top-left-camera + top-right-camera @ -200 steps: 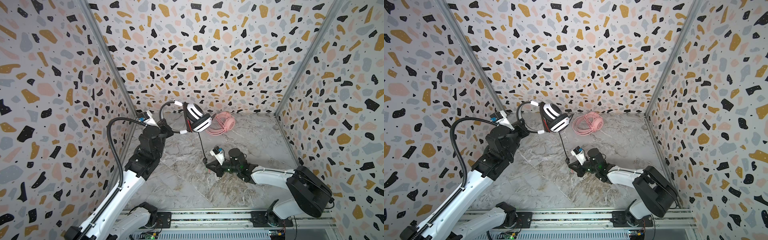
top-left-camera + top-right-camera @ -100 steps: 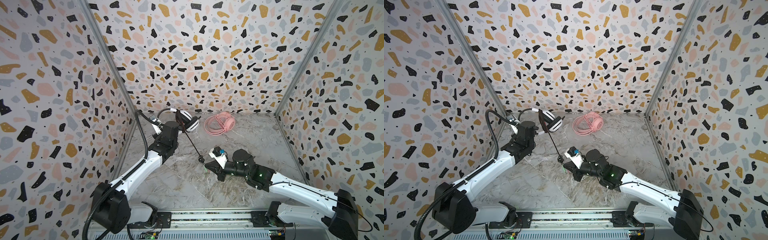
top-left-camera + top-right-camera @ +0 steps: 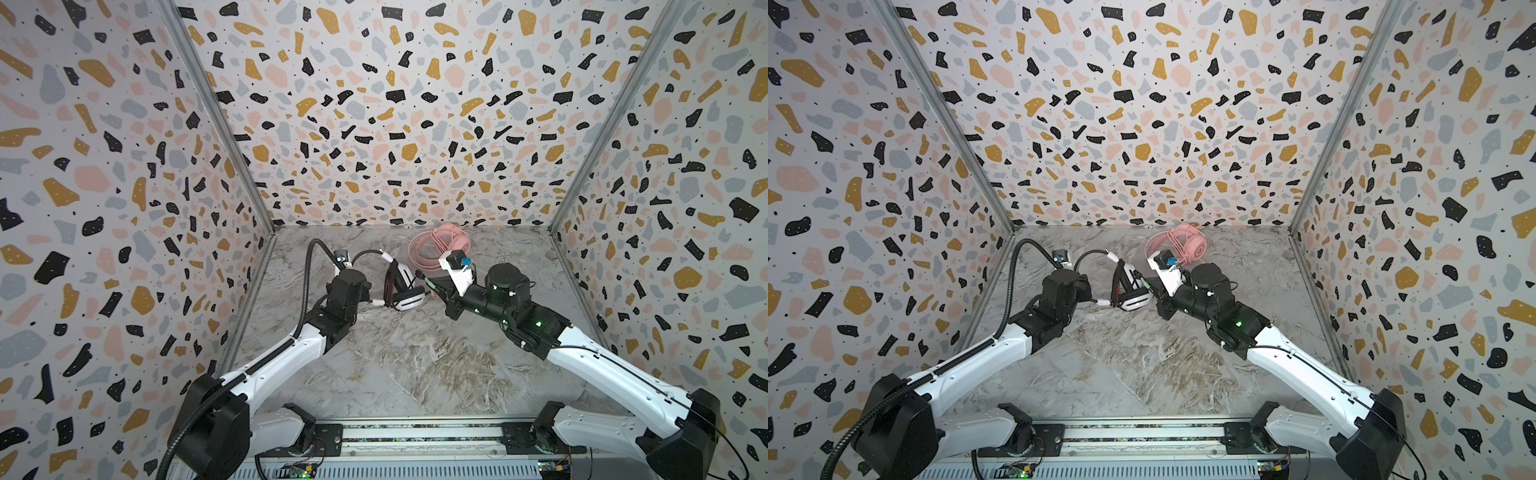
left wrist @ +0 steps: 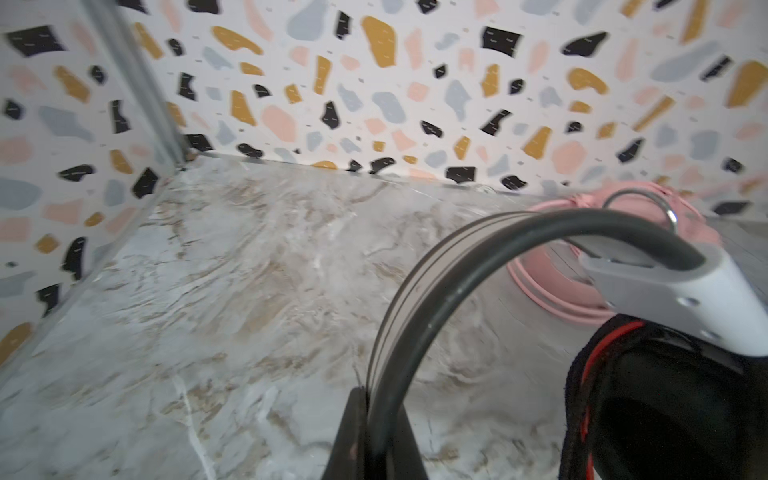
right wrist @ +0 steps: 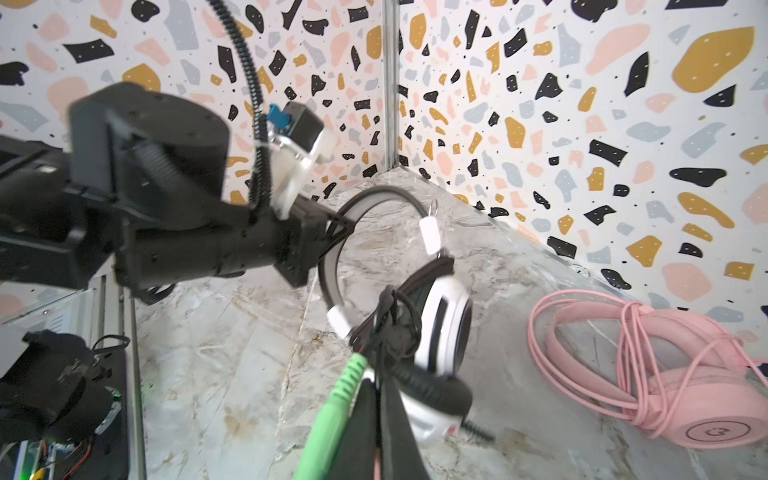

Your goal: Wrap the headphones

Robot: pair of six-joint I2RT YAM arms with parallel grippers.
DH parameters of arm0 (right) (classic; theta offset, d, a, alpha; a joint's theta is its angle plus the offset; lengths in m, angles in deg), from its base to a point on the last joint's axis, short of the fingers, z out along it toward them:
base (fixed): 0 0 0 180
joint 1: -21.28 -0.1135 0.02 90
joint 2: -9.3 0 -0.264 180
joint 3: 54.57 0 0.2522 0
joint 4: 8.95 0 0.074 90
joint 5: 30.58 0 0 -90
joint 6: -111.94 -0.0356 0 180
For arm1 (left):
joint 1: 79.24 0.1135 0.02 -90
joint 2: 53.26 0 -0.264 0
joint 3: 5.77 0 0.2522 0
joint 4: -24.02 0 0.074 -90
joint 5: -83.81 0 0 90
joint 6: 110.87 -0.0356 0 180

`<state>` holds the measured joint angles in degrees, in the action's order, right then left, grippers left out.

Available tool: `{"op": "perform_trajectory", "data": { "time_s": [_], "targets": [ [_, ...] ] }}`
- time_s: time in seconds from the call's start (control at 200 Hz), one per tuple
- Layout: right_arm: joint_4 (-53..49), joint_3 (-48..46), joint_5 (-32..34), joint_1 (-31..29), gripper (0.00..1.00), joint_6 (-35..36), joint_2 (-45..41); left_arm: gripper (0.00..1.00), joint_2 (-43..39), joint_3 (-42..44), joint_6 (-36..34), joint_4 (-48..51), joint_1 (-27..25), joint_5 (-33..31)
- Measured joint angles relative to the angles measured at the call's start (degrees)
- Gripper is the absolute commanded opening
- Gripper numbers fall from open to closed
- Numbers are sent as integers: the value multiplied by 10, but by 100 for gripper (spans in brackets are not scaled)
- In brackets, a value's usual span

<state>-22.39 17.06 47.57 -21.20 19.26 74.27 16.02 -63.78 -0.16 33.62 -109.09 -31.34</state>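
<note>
We see the left gripper [image 4: 376, 434] with its jaws clamped on the headband of the white headset [image 3: 405, 287]. The headset sits low between the two arms, toward the back of the marbled floor [image 3: 415, 365]. The right gripper [image 5: 377, 419] pinches its black cable [image 5: 384, 309] beside the green plug [image 5: 347, 382]. The pink headset [image 3: 436, 245] (its cord wound around it) lies just behind.
</note>
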Motion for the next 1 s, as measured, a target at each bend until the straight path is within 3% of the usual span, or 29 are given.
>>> {"op": "perform_trajectory", "data": {
  "time_s": [0.2,0.471,1.001],
  "targets": [
    [13,4,-39,72,2,-14,27,0,-53,8,-52,-1,-3,149],
    [28,-3,-82,114,2,-39,70,0,-95,14,-65,-9,-3,290],
    [137,-118,-213,122,6,-94,80,0,-137,65,20,-71,-1,341]
  ]
}}
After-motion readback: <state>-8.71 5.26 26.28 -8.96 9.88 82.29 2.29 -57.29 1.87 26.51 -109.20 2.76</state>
